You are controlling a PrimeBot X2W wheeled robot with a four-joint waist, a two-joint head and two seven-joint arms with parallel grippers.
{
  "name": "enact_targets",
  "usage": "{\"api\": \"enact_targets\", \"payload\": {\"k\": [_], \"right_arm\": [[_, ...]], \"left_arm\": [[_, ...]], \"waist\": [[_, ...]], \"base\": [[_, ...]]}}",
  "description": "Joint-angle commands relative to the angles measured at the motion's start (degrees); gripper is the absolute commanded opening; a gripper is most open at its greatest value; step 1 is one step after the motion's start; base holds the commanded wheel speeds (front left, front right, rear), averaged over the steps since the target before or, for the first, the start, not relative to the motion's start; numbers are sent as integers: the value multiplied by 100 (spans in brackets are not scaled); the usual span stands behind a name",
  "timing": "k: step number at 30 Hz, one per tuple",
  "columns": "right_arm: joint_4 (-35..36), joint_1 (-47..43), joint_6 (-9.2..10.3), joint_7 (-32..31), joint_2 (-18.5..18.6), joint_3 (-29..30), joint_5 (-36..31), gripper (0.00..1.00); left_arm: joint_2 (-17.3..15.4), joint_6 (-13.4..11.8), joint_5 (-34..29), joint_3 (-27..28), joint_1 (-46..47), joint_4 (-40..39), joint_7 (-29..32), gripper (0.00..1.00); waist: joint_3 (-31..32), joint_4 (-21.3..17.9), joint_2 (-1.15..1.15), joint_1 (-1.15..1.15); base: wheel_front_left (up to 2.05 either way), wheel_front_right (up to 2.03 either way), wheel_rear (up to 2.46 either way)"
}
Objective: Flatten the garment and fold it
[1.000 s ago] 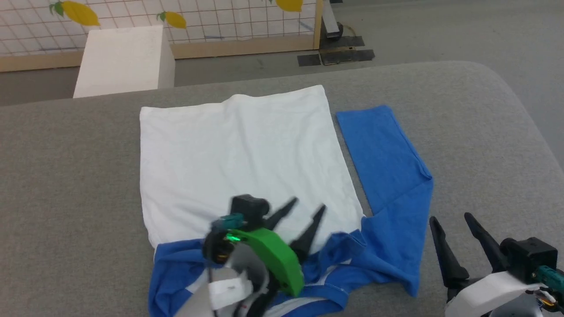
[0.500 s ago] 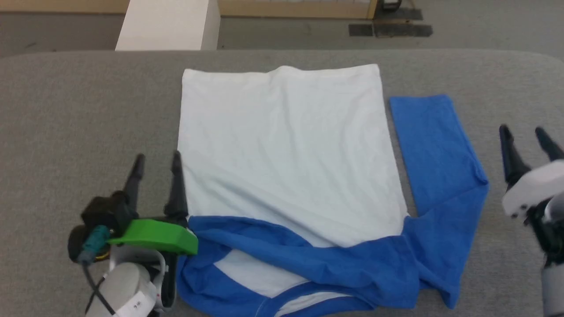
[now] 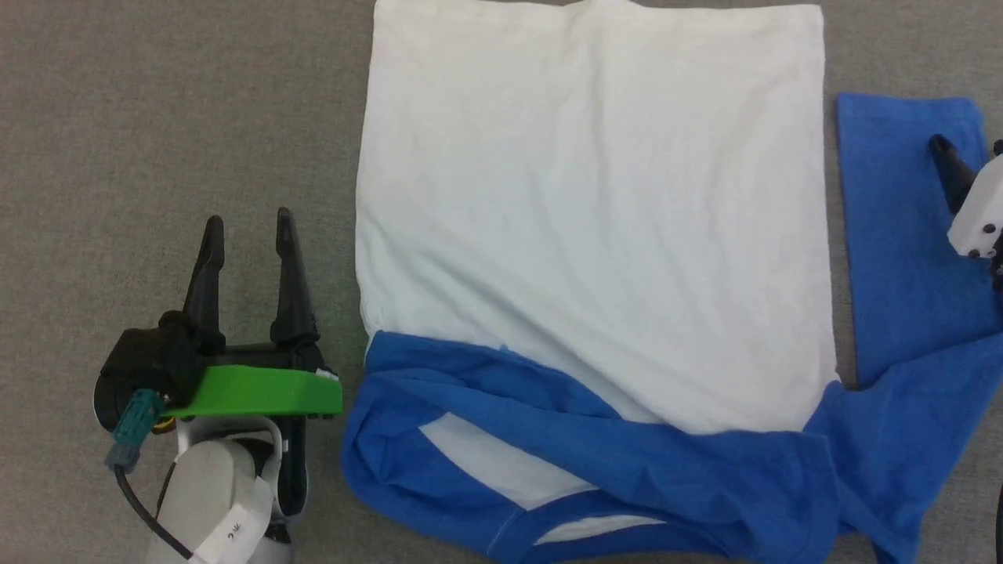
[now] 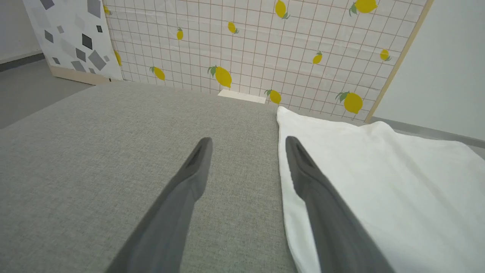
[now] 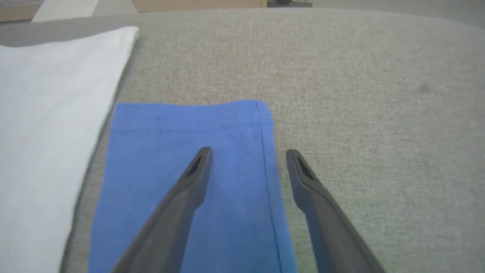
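Now that my left gripper (image 3: 247, 223) has come off the folded sleeve, the head view shows it released above the grey table (image 3: 157, 117) beside the garment (image 3: 595, 219), whose left sleeve (image 3: 588, 439) is folded across. Left wrist: fingers apart, empty, at the white edge. Right wrist: my right gripper (image 5: 248, 151), also released, straddles the right sleeve (image 5: 189, 125) near the table's far edge. I judge that fold is next.

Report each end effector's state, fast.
Left end effector: open, empty, beside the garment.
Right end effector: open, empty, over the blue sleeve edge.
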State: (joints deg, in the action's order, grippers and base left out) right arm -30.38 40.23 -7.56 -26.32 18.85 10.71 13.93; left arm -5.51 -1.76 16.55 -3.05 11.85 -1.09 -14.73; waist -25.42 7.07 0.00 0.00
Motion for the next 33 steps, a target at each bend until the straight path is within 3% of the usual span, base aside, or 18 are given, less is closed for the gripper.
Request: {"api": "enact_targets", "payload": {"k": [1,4,5,6,7,8,20,24,33], "right_arm": [[-99,148,8,-115,20,-13,4,100],[-262,266,8,-375,28,23,-79,100],[-333,288,8,-519,20,55,-121,84],[-376,296,8,-635,7,65,-143,40],[-406,299,8,-741,-6,102,-168,10],[-406,290,8,-784,-16,122,-191,0],[302,-822,8,254,18,1215,-701,0],[833,-1483,8,400,25,1696,-811,0],[2460,-2751,8,230,-444,2431,-903,0]], "left_arm": [[57,71,-86,58,115,-33,-26,100],[121,177,-187,118,125,-14,-27,100],[142,216,-217,132,124,0,-27,100],[156,240,-244,145,121,9,-27,100],[175,270,-243,165,108,26,-27,100],[187,290,-253,178,90,52,-27,100],[244,491,-351,361,-423,450,-27,100],[248,533,-372,382,-601,538,-27,100],[252,590,-367,461,-942,638,-27,100]], "waist": [[-277,248,0,0],[-285,254,0,0],[-271,250,0,0],[-251,245,0,0],[-217,234,0,0],[-178,219,0,0],[963,-292,0,0],[1345,-493,0,0],[1825,-912,0,0]], "base": [[0,0,0],[0,0,0],[0,0,0],[0,0,0],[0,0,0],[0,0,0],[0,0,0],[0,0,0],[0,0,0]]}}
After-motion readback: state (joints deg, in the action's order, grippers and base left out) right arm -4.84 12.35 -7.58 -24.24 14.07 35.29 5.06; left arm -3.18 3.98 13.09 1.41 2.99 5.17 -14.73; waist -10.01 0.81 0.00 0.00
